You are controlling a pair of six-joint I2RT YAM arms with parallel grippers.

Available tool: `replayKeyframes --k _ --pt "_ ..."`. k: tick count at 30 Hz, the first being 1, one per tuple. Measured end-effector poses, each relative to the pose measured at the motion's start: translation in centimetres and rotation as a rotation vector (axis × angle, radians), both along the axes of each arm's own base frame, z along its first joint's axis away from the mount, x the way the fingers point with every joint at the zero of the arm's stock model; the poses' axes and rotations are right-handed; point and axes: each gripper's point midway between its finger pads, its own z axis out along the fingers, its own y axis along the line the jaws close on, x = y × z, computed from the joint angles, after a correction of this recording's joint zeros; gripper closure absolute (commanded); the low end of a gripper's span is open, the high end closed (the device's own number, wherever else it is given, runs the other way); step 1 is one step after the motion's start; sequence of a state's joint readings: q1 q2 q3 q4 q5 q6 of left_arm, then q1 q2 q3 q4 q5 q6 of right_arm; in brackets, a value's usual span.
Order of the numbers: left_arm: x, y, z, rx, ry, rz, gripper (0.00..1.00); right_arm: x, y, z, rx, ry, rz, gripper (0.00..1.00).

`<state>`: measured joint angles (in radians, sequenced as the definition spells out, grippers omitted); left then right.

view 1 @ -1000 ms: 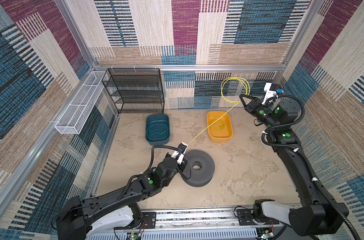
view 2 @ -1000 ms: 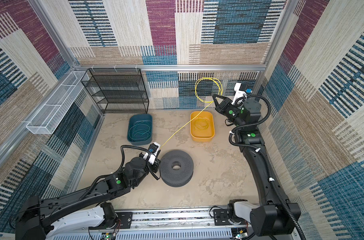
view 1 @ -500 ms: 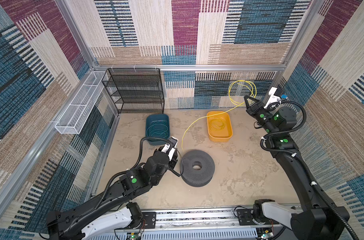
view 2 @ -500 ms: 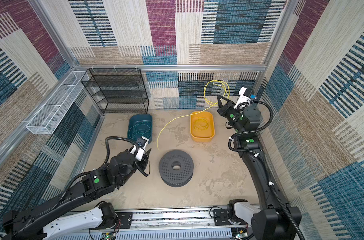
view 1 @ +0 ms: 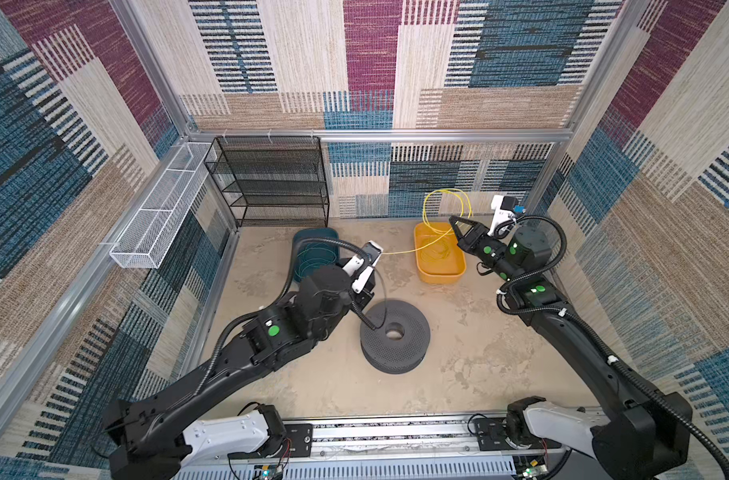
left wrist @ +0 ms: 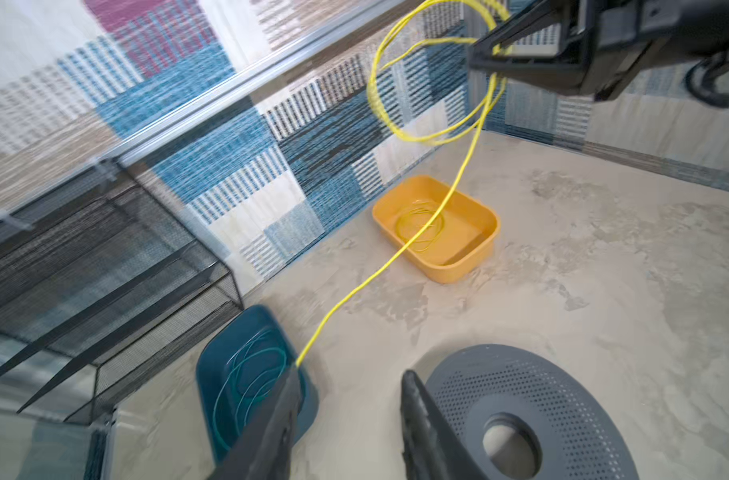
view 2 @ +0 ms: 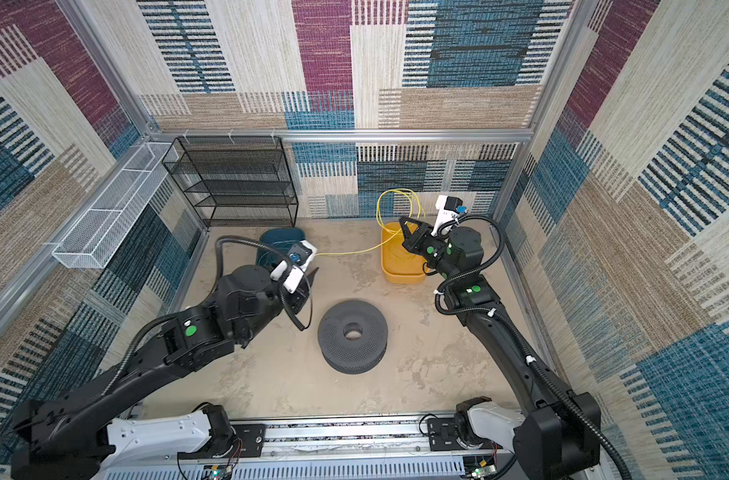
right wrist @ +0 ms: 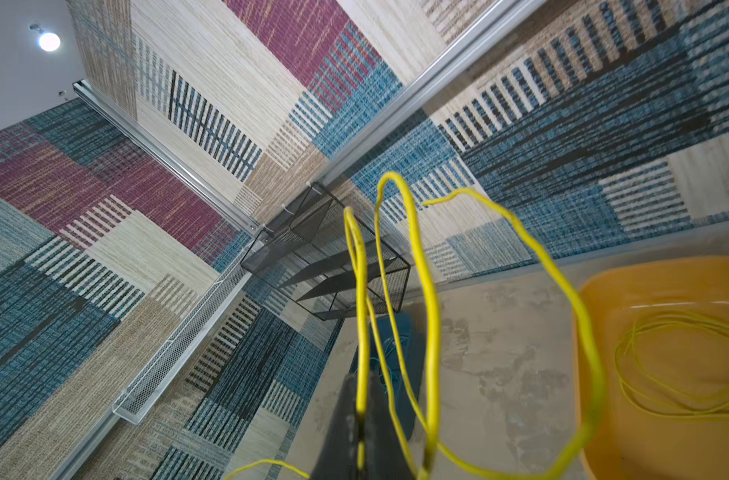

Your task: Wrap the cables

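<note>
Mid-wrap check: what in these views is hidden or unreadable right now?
- Right gripper, shut on the yellow cable: the right wrist view's bottom edge cuts off the pinch, so the strand count is unclear.
- Cable's free end: in the left wrist view it vanishes behind a finger of the open left gripper; contact unclear.
- Blue bin: the left arm covers its near part in both top views; the left wrist view blurs it.

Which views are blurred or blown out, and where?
Left wrist view: motion smear across the black mesh rack and wall, yellow bin sharper. Right wrist view: ceiling lamp blown out; yellow cable loops nearest the lens look slightly soft. Both top views: sharp, evenly lit, no glare, wide-angle bending at the edges.
</note>
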<state>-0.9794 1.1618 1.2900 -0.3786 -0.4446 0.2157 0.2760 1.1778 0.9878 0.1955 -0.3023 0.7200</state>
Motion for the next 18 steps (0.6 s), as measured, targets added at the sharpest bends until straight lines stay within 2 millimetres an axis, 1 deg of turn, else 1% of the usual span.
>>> replayKeyframes --k 3,6,8,10,13,16,18 --pt "1.1 -4.4 -0.2 0.003 0.02 -0.094 0.56 -0.4 1.4 -1.4 0.004 0.029 0.036 1.0" --pt "2.2 -8.3 -0.5 -0.012 0.036 -0.173 0.56 -0.9 2.5 -2.4 0.015 0.055 0.074 1.0" --pt "2.5 -10.1 -0.8 -0.015 0.05 -0.22 0.57 -1.4 3.2 -2.8 0.022 0.063 0.103 1.0" --pt "2.8 -11.5 -0.9 -0.027 0.059 -0.264 0.61 -2.0 3.8 -3.1 0.029 0.067 0.13 1.0" --pt "3.3 -12.3 -1.3 -0.039 0.082 -0.299 0.62 -2.8 4.1 -3.1 0.038 0.069 0.154 1.0" --pt "4.0 -12.2 -1.9 -0.042 0.102 -0.305 0.64 -3.3 4.3 -3.0 0.043 0.065 0.171 1.0" --pt "4.0 -12.3 -2.3 -0.046 0.114 -0.317 0.67 -3.6 4.6 -3.1 0.049 0.068 0.18 1.0"
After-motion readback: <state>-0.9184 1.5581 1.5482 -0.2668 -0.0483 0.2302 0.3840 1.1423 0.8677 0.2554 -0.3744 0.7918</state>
